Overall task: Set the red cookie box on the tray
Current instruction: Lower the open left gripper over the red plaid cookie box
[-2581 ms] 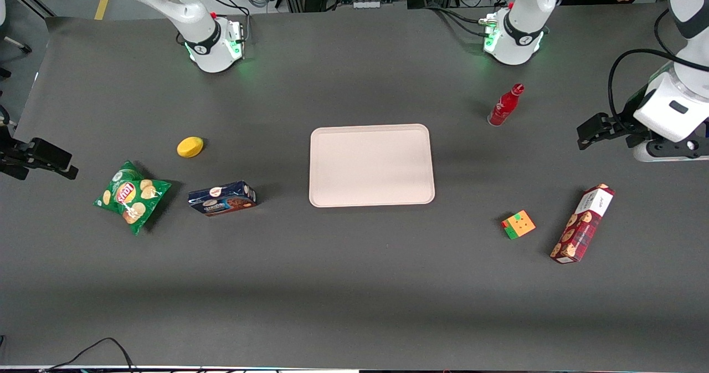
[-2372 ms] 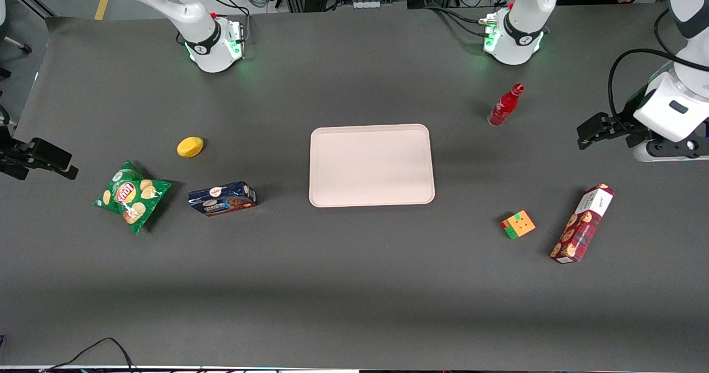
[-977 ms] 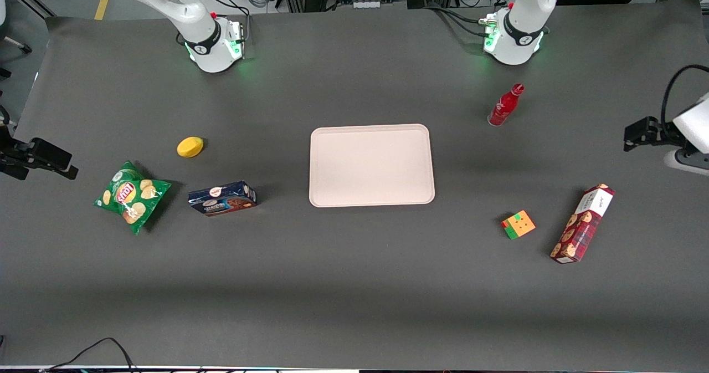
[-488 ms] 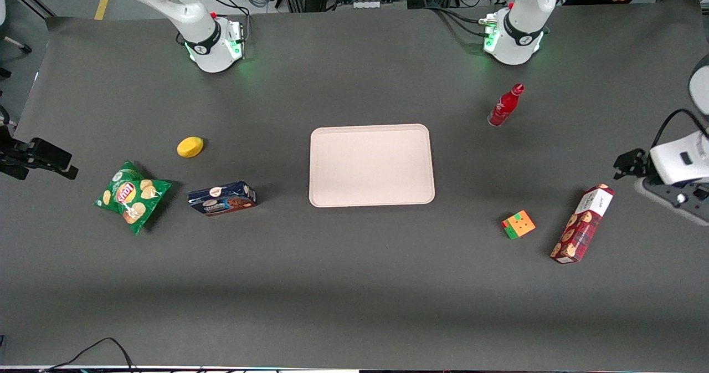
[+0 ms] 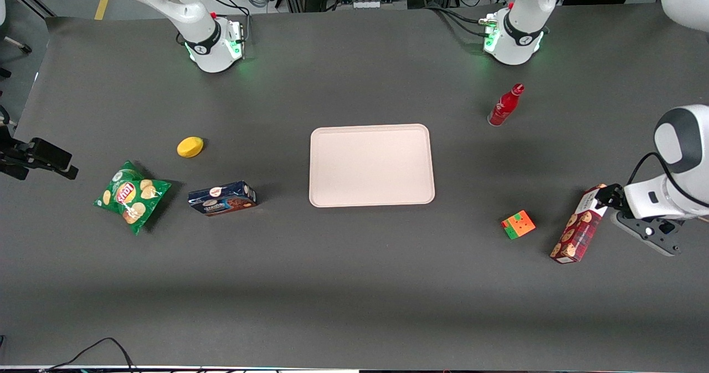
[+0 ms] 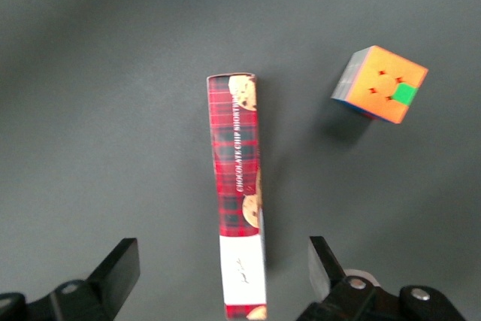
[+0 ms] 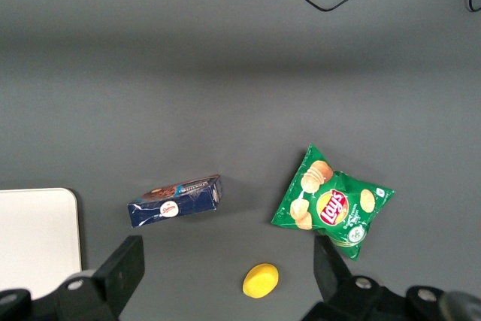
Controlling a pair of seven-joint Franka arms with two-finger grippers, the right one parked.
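The gripper (image 6: 218,276) hangs spread wide, empty, above the white end of the red cookie box (image 6: 239,193), which lies on the table near the cube (image 6: 379,84), well apart from the tray (image 5: 371,165). Centre the fingers (image 6: 120,264) along the box, then descend before closing.

I see a matt dark grey tabletop (image 5: 354,284); the red cookie box (image 6: 239,186) looks like printed cardboard with a slight sheen, the tray (image 5: 371,165) like smooth matt plastic. My gripper (image 6: 225,280), over the box's white end, shows matt black fingers (image 6: 120,268).
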